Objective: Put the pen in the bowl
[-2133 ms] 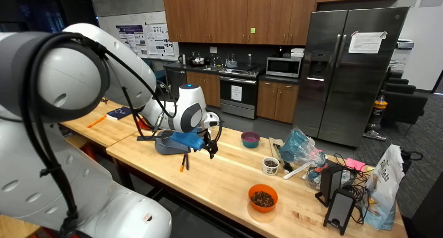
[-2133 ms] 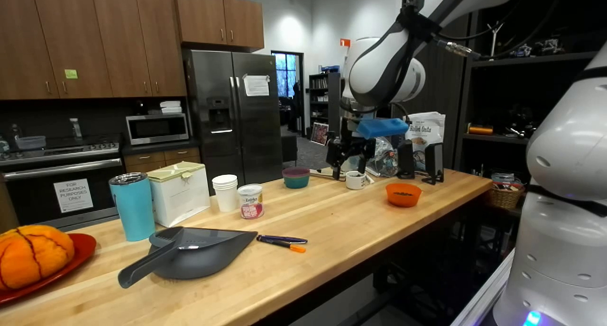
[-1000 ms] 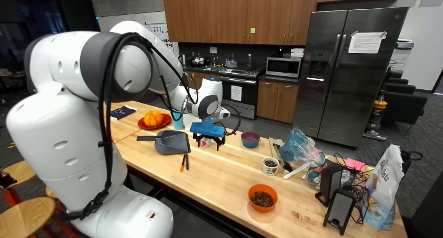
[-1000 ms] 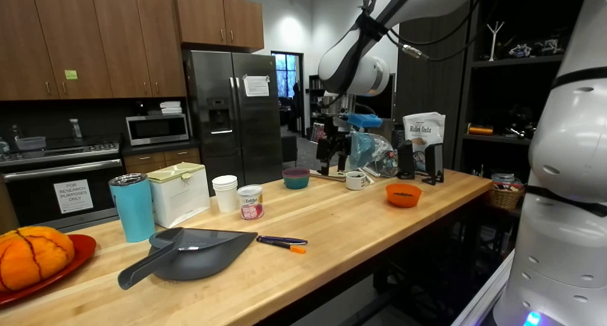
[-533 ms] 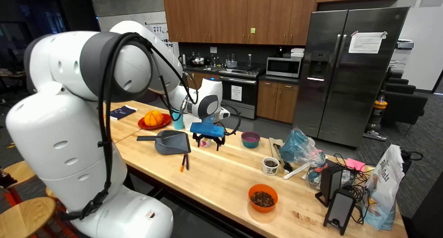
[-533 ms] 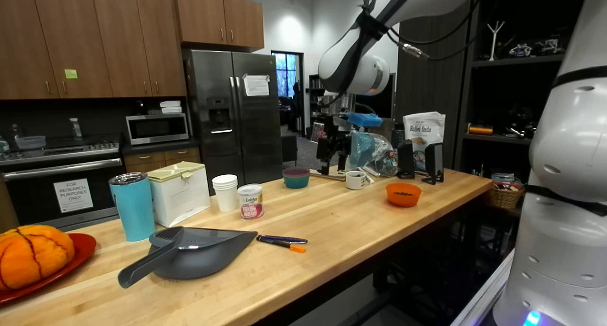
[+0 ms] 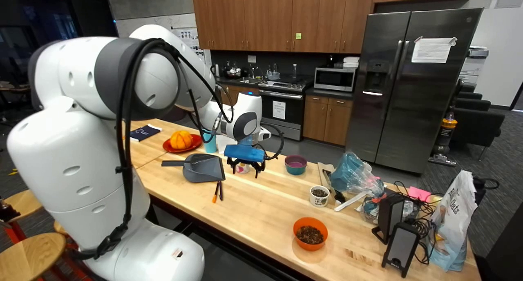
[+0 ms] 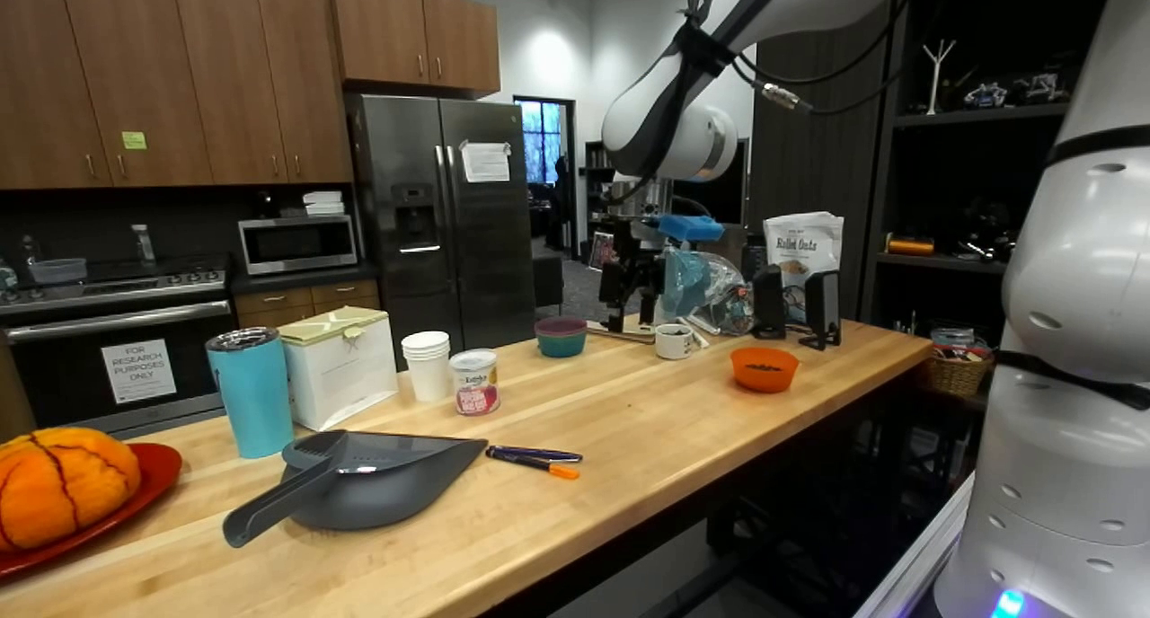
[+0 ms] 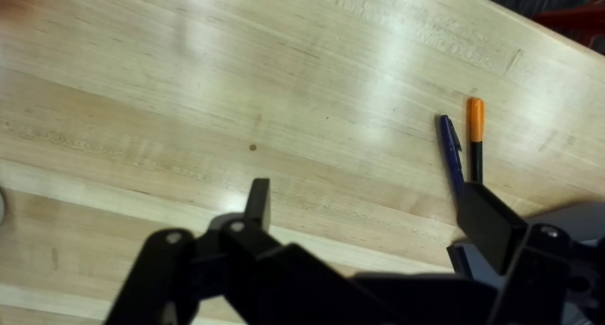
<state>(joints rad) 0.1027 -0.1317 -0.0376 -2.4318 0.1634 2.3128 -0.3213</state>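
A dark blue pen [image 7: 221, 191] and a black marker with an orange cap [image 7: 215, 197] lie side by side on the table by the dustpan's lip. They also show in an exterior view [image 8: 539, 454] and the wrist view [image 9: 451, 148], where a finger partly covers them. The maroon bowl [image 7: 296, 161] sits nested in a teal bowl [image 7: 295, 171] near the table's far side; both show in both exterior views. My gripper [image 7: 245, 174] is open, empty and above the table; its fingers are wide apart in the wrist view [image 9: 364, 192].
A grey dustpan [image 7: 203, 170] lies left of the pens. A can [image 8: 476, 384], paper cups [image 8: 428, 366], a white box [image 8: 337, 366] and a tumbler [image 8: 252, 393] stand behind. An orange bowl [image 7: 310, 235], white cup [image 7: 319, 200] and speakers [image 7: 402, 248] are farther right.
Between two seconds and one second ago the arm swung and the gripper turned, uncovering the pumpkin and tumbler. Over the last second the arm has stayed almost still. The pens and bowl have not moved.
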